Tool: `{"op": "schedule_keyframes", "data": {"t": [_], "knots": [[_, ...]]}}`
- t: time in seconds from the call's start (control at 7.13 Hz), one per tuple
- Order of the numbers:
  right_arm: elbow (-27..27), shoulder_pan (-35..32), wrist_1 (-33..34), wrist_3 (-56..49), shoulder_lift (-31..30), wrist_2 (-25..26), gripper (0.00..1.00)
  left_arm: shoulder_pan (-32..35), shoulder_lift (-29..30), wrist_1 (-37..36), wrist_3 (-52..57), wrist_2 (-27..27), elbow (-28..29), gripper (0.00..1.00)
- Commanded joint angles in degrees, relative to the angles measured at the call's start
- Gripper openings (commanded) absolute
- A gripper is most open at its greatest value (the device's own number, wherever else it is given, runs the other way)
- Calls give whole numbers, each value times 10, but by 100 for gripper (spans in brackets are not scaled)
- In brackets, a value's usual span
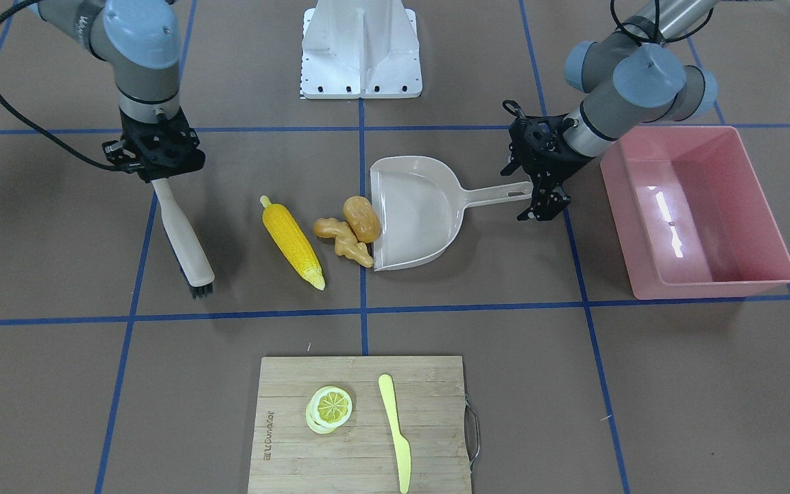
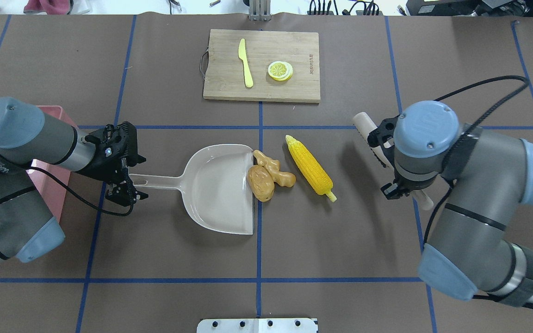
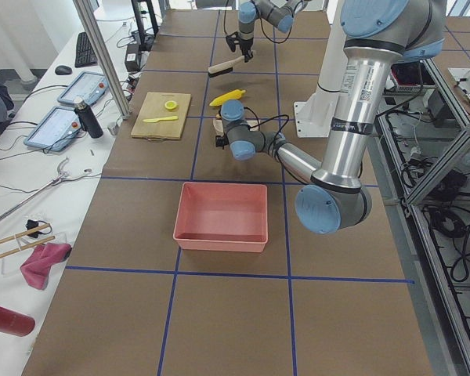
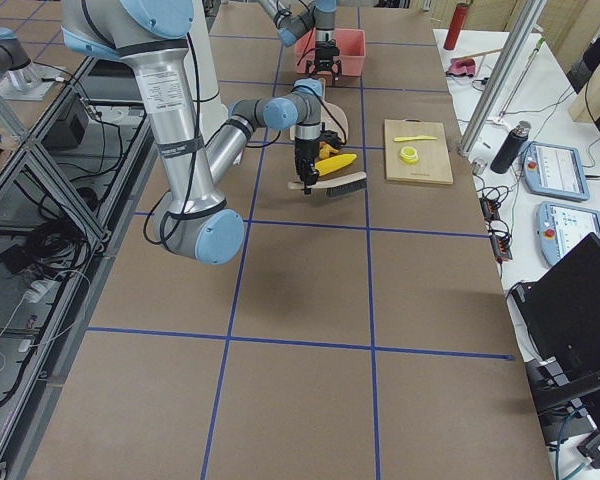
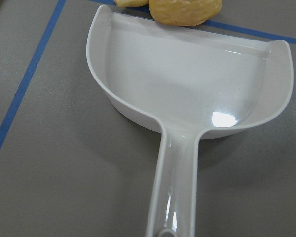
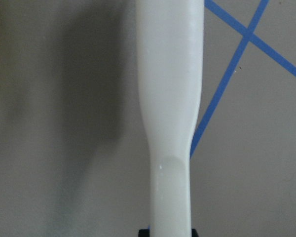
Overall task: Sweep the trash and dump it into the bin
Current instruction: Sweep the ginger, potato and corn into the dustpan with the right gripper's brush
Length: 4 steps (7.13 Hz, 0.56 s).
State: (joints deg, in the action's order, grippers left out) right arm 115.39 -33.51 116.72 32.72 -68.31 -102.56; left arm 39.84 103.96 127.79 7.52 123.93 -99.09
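Overhead exterior shows us the line that matters: brush, corn, ginger, potato and dustpan strung across the middle of the counter [image 2: 340,240], from the robot's right toward its left. The right tool [image 1: 159,177] is clamped on the handle of the brush [image 1: 186,240], whose bristle end points toward the operators' edge. We cannot tell whether the bristles touch the surface. The left tool [image 2: 130,181] is open at the handle end of the dustpan [image 2: 215,185], which lies flat with its open lip facing the trash.

The potato [image 2: 261,183] sits at that lip, its edge overlapping it. The ginger [image 2: 276,172] touches the potato just outside the pan. The corn [image 2: 310,169] lies apart from both, between the ginger and the brush. Its long axis is slanted, roughly crosswise to the sweep, so we judge it likelier to roll or pivot than to slide straight. The right arm is the nearer one on the trash's open side, and its brush must push toward the robot's left.

The bin [image 1: 710,233] stands left of the counter's middle, just beyond the left tool, with none of the trash in it. The surface is flat brown matting with blue tape lines. The cutting board [image 2: 262,64] by the operators' edge lies well apart from the sweep path.
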Motion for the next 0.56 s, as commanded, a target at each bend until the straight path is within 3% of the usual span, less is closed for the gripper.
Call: {"op": "schedule_keyframes", "data": {"t": [0.0, 0.42], "knots": [[-44, 10, 24, 2, 58, -7, 0, -4, 15, -1, 8, -1, 16, 98], [-45, 81, 35, 44, 70, -16, 0, -18, 18, 0, 7, -11, 9, 98]]}}
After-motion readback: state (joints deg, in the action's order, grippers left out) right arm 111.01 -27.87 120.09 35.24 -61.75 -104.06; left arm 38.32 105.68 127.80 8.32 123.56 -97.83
